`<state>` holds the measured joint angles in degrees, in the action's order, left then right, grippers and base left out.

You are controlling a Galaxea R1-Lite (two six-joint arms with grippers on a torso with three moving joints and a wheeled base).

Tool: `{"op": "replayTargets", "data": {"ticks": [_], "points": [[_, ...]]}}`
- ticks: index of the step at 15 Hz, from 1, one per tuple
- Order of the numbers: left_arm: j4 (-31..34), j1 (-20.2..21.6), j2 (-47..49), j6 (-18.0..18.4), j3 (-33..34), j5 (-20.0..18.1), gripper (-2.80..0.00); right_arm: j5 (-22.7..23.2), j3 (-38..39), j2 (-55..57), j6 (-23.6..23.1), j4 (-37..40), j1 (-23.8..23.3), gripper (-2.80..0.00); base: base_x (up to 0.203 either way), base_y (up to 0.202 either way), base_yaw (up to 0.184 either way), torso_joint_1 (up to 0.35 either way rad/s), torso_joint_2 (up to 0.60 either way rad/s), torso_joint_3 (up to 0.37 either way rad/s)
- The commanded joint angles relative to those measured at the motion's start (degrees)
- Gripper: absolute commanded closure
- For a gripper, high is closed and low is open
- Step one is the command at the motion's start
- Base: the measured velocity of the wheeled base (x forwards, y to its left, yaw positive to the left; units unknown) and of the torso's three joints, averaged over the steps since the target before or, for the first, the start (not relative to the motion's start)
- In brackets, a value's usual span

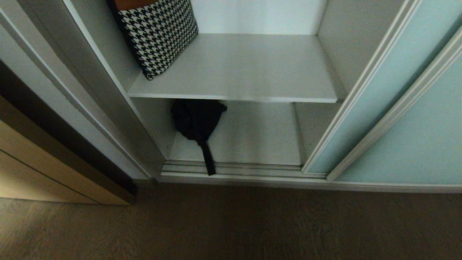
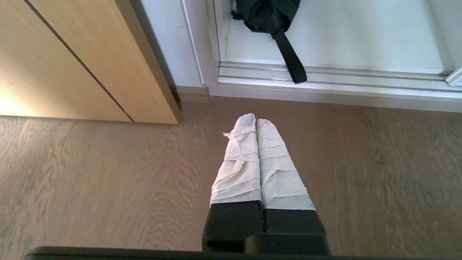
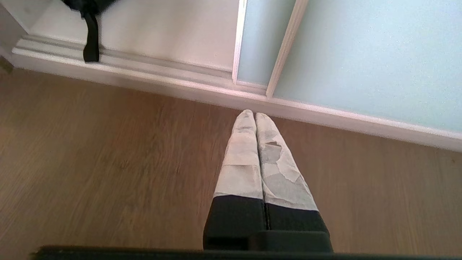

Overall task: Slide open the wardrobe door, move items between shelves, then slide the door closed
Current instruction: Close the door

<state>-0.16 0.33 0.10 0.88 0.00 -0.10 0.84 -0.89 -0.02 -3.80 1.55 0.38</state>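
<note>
Over the near floor (image 2: 90, 180) we hang left gripper (image 2: 256, 121) and right gripper (image 3: 255, 115), both clenched, empty.

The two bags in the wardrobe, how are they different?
The houndstooth bag is black-and-white checked; the black pouch is plain. The houndstooth bag leans on the upper shelf; the black pouch slumps below it, strap trailing onto the floor track. Both sit at the left.

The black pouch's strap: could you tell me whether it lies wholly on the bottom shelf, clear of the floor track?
No, the strap of the black pouch hangs forward off the bottom shelf and lies across the floor track.
</note>
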Motion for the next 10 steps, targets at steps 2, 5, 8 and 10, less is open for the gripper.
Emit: {"op": "replayTargets", "data": {"ticks": [2,5,8,10], "points": [[0.0,0.0,0.1,0.0,0.0,0.0,0.00,0.1,-11.2,0.9,1.2,5.0,0.0,0.00,0.000,0.000,0.000,0.000,0.00,0.000],[0.0,0.0,0.1,0.0,0.0,0.0,0.00,-0.1,-29.6,7.9,3.7,12.6,0.1,0.00,0.000,0.000,0.000,0.000,0.00,0.000],[0.0,0.0,0.1,0.0,0.0,0.0,0.00,0.0,-43.7,19.7,6.5,16.8,0.2,0.00,0.000,0.000,0.000,0.000,0.00,0.000],[0.0,0.0,0.1,0.0,0.0,0.0,0.00,0.7,-53.2,26.2,10.7,19.4,1.1,0.00,0.000,0.000,0.000,0.000,0.00,0.000]]}}
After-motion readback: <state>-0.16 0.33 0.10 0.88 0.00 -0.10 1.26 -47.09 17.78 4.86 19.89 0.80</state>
